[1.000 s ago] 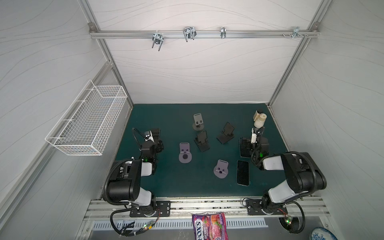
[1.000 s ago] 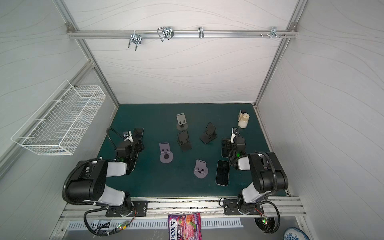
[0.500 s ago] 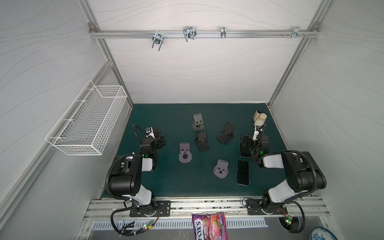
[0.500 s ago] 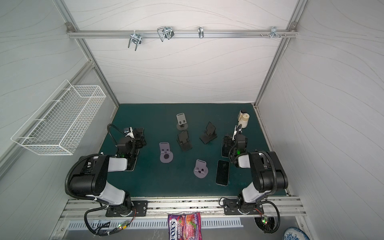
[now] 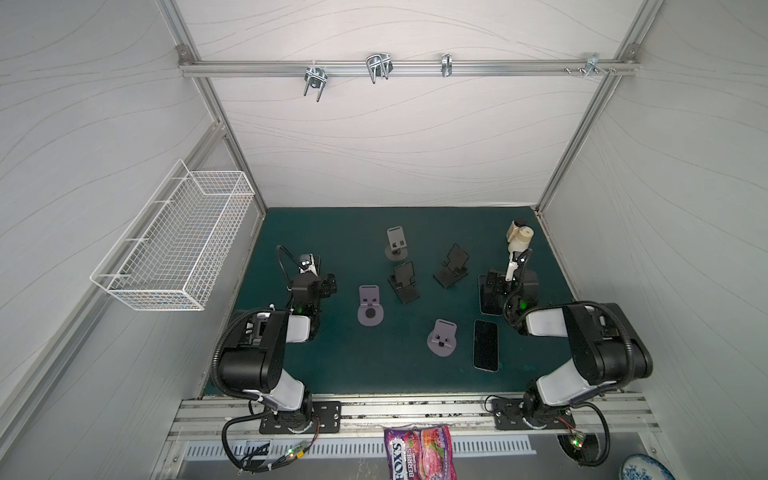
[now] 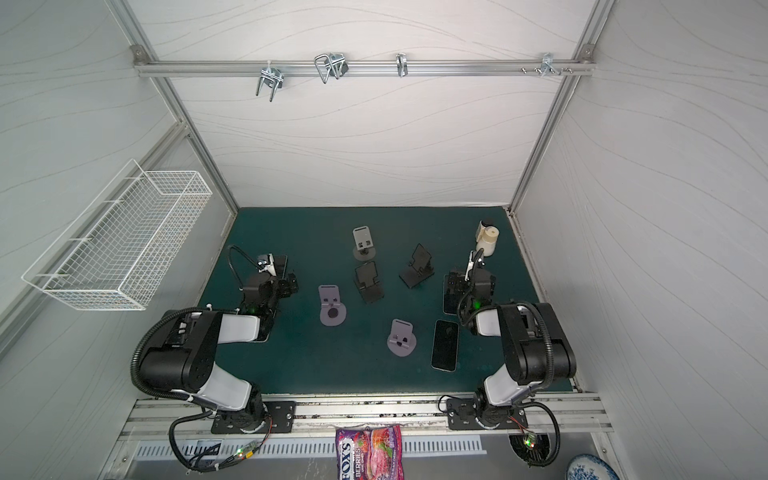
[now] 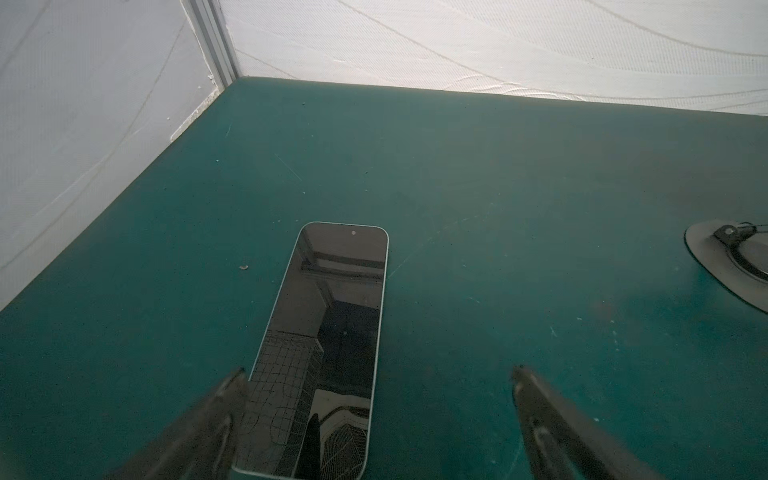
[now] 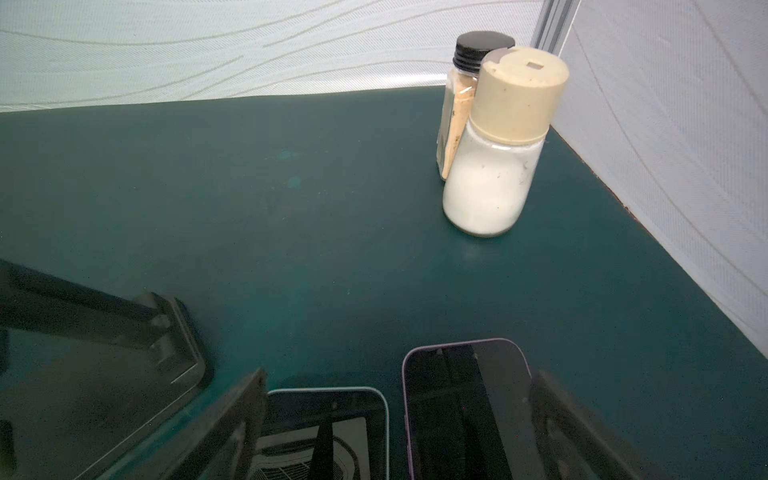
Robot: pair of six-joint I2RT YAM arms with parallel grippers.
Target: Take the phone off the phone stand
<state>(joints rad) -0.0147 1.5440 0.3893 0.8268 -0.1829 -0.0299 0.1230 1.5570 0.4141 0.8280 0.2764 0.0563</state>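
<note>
Several phone stands sit mid-mat in both top views: grey ones (image 5: 397, 243) (image 5: 370, 305) (image 5: 442, 337) and black ones (image 5: 404, 282) (image 5: 453, 266); none holds a phone. One phone (image 7: 332, 332) lies flat on the mat, beside one finger of my left gripper (image 7: 378, 374), which is open and empty. My right gripper (image 8: 399, 376) is open above two flat phones, one light-edged (image 8: 332, 428) and one purple-edged (image 8: 465, 407). Another phone (image 5: 485, 345) lies flat near the front right.
Two bottles (image 5: 519, 241) stand at the back right corner, just beyond my right gripper (image 5: 492, 284). A wire basket (image 5: 178, 245) hangs on the left wall. A candy bag (image 5: 419, 453) lies in front of the mat (image 5: 353, 374). Walls close in on three sides.
My left gripper's jaws have opened wide beside the phone on the mat, and its wrist has shifted slightly towards the back. The right wrist has shifted only slightly.
</note>
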